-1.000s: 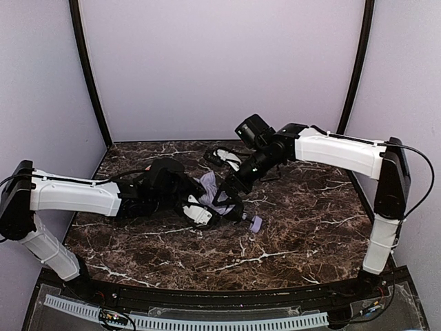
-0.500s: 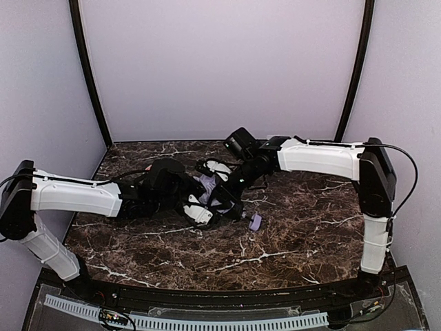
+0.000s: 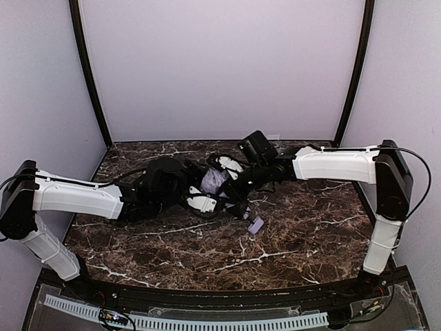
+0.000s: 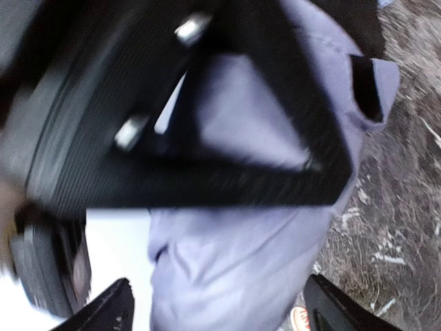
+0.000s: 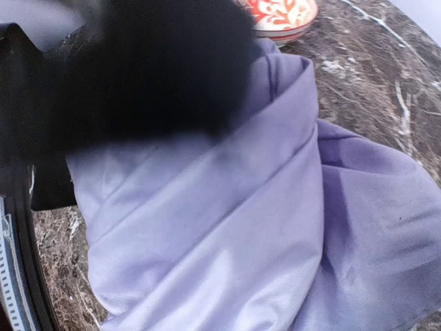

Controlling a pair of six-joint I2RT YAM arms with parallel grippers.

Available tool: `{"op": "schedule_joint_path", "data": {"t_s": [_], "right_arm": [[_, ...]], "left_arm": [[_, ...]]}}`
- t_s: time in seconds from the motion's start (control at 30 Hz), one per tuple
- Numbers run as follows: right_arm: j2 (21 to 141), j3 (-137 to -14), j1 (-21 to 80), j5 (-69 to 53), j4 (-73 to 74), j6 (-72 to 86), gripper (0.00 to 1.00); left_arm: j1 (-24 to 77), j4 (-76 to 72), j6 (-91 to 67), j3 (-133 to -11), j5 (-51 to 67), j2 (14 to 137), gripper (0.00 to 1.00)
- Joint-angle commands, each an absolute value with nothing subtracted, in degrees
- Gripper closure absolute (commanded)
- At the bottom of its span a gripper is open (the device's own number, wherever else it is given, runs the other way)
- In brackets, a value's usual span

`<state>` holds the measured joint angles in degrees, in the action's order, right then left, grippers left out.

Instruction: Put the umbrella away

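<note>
Near the centre of the marble table (image 3: 310,234) the umbrella (image 3: 214,179) is held up between the two arms. Its bunched lavender fabric (image 5: 227,227) sits where both end effectors meet. The small lavender handle (image 3: 256,225) hangs above the table toward the near edge, apart from both arms. Left end effector (image 4: 219,312): fingers (image 4: 110,309) spread wide, fabric lying between them, nothing clamped. Right end effector (image 3: 226,174): set against the fabric from the right; its wrist view is filled with cloth and a blurred black mass; it is partly closed, most likely gripping the fabric. Red-patterned bowl (image 5: 279,17) sits just beyond the fabric
</note>
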<state>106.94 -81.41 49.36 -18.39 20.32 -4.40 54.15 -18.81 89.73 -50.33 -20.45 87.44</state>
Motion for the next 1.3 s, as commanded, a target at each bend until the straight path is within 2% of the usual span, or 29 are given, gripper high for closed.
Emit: {"op": "schedule_joint_path", "data": {"t_s": [0.0,0.13,0.27,0.37,0.47,0.6,0.73,0.87,1.07,1.17,1.27], "right_arm": [[98.29,-75.66,45.20,-11.87,3.73,2.87,0.89],[91.84,-69.84,42.50,-3.26,-9.19,3.99,0.91],[84.30,-70.85,42.43,4.84,-21.79,-3.95,0.91],[80.11,-69.59,42.61,6.51,-34.85,-6.12,0.98],[76.92,-66.97,43.60,6.43,-44.78,-7.26,0.98],[74.20,-61.01,45.45,7.38,-49.62,-8.15,0.99],[72.36,-49.47,45.69,9.37,-58.45,-6.94,1.00],[75.43,-33.19,45.75,10.40,-66.87,-1.58,1.00],[91.56,-9.84,46.82,12.07,-84.31,9.95,1.00],[96.34,-4.27,47.39,12.53,-91.84,11.27,1.00],[94.19,-3.41,47.86,13.89,-90.79,10.01,1.00]], "left_arm": [[50.41,-27.04,81.66,-50.75,-28.25,85.91,0.01],[45.91,-25.95,70.68,-53.44,-30.92,84.38,0.01],[43.22,-17.79,56.84,-57.59,-26.39,82.41,0.01],[42.40,-14.94,50.21,-58.86,-23.41,82.37,0.01],[42.36,-14.28,48.11,-58.81,-22.35,83.13,0.01],[42.36,-13.41,47.32,-59.34,-21.93,84.47,0.01],[42.39,-13.08,46.13,-59.83,-20.63,85.05,0.01],[42.39,-12.63,45.28,-60.26,-19.88,85.68,0.01],[42.36,-11.84,45.74,-61.25,-20.00,87.14,0.01],[42.36,-11.98,46.06,-61.76,-19.76,87.76,0.01],[42.36,-11.86,45.71,-62.38,-19.35,88.13,0.01]]}}
